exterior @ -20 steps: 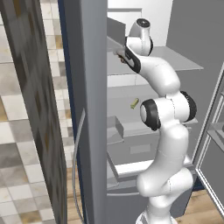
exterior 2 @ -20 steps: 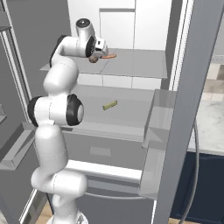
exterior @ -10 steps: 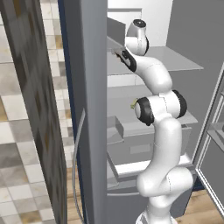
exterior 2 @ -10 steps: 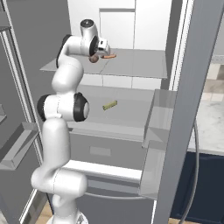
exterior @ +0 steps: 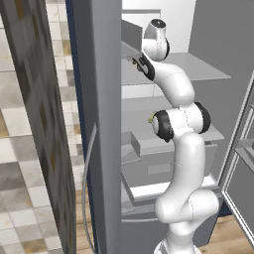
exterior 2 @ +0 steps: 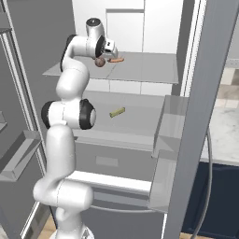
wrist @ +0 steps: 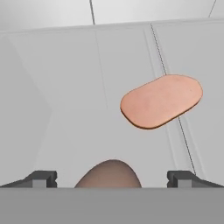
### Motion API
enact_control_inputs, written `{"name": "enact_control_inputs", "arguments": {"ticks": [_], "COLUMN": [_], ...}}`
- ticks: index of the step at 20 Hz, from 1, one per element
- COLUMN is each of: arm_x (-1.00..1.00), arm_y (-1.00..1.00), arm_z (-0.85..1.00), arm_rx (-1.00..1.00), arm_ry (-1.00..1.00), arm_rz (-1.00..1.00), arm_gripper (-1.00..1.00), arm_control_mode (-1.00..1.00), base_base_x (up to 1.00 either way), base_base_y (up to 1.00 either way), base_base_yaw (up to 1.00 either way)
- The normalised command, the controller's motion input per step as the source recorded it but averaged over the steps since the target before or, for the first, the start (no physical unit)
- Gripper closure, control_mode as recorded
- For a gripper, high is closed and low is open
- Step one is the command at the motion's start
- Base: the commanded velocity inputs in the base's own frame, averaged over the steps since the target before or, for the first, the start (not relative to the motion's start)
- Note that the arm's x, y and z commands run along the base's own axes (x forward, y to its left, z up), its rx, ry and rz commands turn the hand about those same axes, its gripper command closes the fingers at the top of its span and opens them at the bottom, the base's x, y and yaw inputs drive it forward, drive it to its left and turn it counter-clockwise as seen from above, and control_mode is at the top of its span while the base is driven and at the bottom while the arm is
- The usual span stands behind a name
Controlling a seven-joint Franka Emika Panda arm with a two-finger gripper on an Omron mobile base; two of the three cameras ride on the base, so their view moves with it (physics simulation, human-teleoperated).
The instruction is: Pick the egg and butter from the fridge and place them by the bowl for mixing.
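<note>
Inside the fridge (exterior 2: pixel 149 70), a brown egg (exterior 2: pixel 99 61) sits on the upper shelf. My gripper (exterior 2: pixel 103 56) is right at it, open. In the hand view the egg (wrist: pixel 111 174) lies low between the two spread fingertips (wrist: pixel 41 178), not clamped. My gripper (exterior: pixel 139 62) reaches in over that shelf's left side. The butter (exterior 2: pixel 117 112), a small yellow-olive stick, lies on the middle shelf, below and right of the hand. A sliver of it (exterior: pixel 151 119) peeks out beside my elbow. The bowl is out of view.
A flat brownish-orange lump (wrist: pixel 161 100) lies on the upper shelf just beyond the egg, and again (exterior 2: pixel 116 59) to its right. The open fridge door (exterior: pixel 104 124) with its bins stands close on the left, another door shelf (exterior 2: pixel 165 135) on the right.
The hand has eased slightly deeper over the upper shelf toward the egg, and the elbow has risen a little. The jaws stayed open.
</note>
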Motion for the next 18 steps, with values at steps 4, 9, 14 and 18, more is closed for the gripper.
{"name": "enact_control_inputs", "arguments": {"ticks": [4,9,14,18], "arm_x": [-0.16,-0.13,-0.20,0.00], "arm_y": [0.00,0.01,0.00,0.00], "arm_z": [-0.03,-0.06,-0.18,-0.01], "arm_rx": [0.00,0.00,-0.02,0.00], "arm_ry": [0.00,0.00,0.02,0.00], "arm_rz": [0.00,0.00,0.00,0.00], "arm_gripper": [-1.00,-1.00,-1.00,-1.00], "arm_control_mode": [-1.00,-1.00,-1.00,-1.00], "base_base_x": [0.00,0.00,0.00,0.00], "base_base_y": [0.00,0.00,0.00,0.00], "base_base_yaw": [0.00,0.00,0.00,0.00]}}
